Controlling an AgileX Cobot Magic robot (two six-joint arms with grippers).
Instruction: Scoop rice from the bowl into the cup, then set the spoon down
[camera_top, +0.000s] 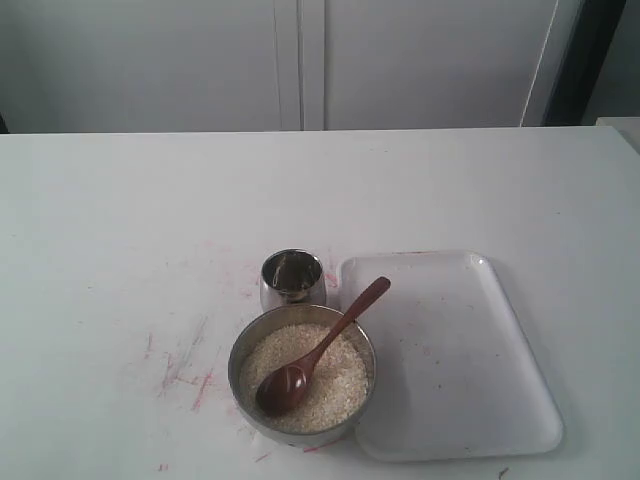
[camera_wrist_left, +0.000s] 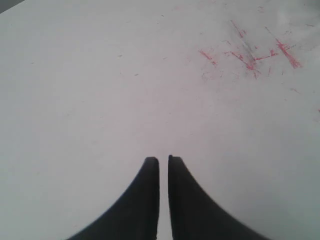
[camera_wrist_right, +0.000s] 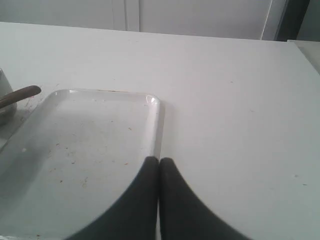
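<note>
The steel bowl (camera_top: 237, 350) sits near the table's front edge, filled with off-white rice (camera_top: 338, 385). The dark wooden spoon (camera_top: 330, 340) rests in it, oval end on the rice, handle leaning out over the bowl's rim toward the tray. Just behind the bowl stands the small steel cup (camera_top: 292, 283). Neither gripper shows in the exterior view. My left gripper (camera_wrist_left: 163, 160) is shut with only a thin slit between its fingers, over bare table, holding nothing. My right gripper (camera_wrist_right: 159, 161) is shut and empty over the tray's edge; the spoon handle's tip (camera_wrist_right: 21, 95) shows far off to one side.
A white rectangular tray (camera_top: 470, 350) lies right of the bowl, also seen as the tray (camera_wrist_right: 100, 140) under the right gripper. Red scribble marks (camera_top: 185, 370) stain the table left of the bowl, and red marks (camera_wrist_left: 250, 55) appear ahead of the left gripper.
</note>
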